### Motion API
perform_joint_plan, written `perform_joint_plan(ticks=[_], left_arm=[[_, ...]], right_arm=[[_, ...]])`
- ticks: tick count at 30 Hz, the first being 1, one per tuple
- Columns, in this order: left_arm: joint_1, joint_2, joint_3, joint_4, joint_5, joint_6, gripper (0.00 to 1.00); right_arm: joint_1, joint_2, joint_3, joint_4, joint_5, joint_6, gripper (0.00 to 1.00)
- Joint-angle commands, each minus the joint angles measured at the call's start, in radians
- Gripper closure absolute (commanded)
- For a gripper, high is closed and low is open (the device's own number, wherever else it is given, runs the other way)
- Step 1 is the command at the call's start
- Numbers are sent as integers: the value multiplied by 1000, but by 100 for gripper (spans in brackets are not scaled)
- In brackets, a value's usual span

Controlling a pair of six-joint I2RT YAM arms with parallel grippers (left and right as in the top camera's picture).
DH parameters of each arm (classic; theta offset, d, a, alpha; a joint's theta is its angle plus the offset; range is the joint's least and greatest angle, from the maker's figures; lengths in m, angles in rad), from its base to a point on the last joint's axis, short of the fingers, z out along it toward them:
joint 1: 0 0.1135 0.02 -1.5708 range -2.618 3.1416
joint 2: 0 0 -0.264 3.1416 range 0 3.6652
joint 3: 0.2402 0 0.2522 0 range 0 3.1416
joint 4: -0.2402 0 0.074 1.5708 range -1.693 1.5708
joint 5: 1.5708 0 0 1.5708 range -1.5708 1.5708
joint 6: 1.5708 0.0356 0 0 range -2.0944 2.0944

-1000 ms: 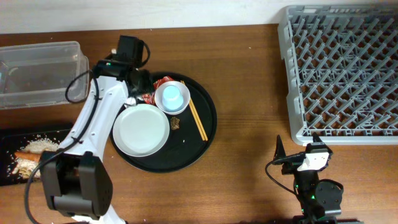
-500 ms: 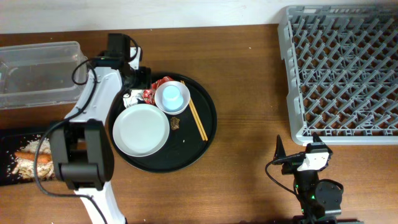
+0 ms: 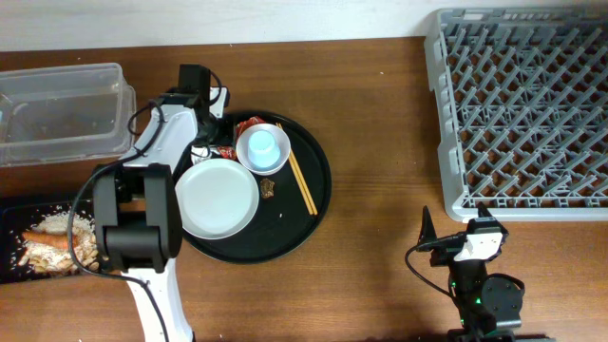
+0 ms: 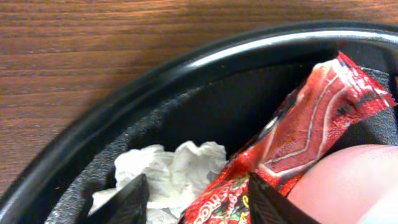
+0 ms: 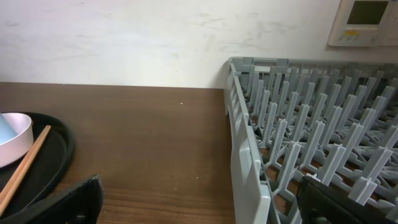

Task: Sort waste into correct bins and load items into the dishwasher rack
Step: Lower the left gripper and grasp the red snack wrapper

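The red wrapper (image 4: 305, 130) is found on the upper-left part of the round black tray (image 4: 155, 74), between the rim and the light-blue cup (image 3: 263, 147). In the left wrist view its long axis runs from lower left to upper right, with the crimped end pointed up and to the right. The crumpled white tissue (image 4: 168, 171) is lodged against the wrapper's lower end, touching it.

The chopsticks (image 3: 296, 176) are laid side by side on the tray, right of the cup and the white plate (image 3: 217, 197). Seen from overhead, their long axis is slanted from upper left to lower right.

The left arm (image 3: 166, 128) is stretched away from its base past the plate's left side and folded back at the wrist. The left hand (image 4: 196, 198) is thus brought low over the tray, its fingers part-way apart, astride the tissue and the wrapper's lower end. No clamp on either is seen.

The right hand (image 5: 199, 186) is held raised over the table (image 3: 380, 142), well apart from the tray. It is released, spread wide around nothing, and faced toward the left wall of the dishwasher rack (image 5: 280, 124).
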Motion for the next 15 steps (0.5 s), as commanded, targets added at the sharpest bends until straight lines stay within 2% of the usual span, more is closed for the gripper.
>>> perform_joint_plan(ticks=[1,4,8,13,15], left_arm=[[-16,6,17,-2,21,8,52],[-26,-17,19,-8,17,8,54],[-26,-31,19,-27,10,8,70],[-29,-48,19,-48,10,8,79],[-28,-70,19,-51,6,8,80]], right_arm=[[6,-7,-7,-4,9,-6,2],[6,-7,-7,-4,9,-6,2],[6,-7,-7,-4,9,-6,2],[6,-7,-7,-4,9,-6,2],[6,-7,-7,-4,9,-6,2]])
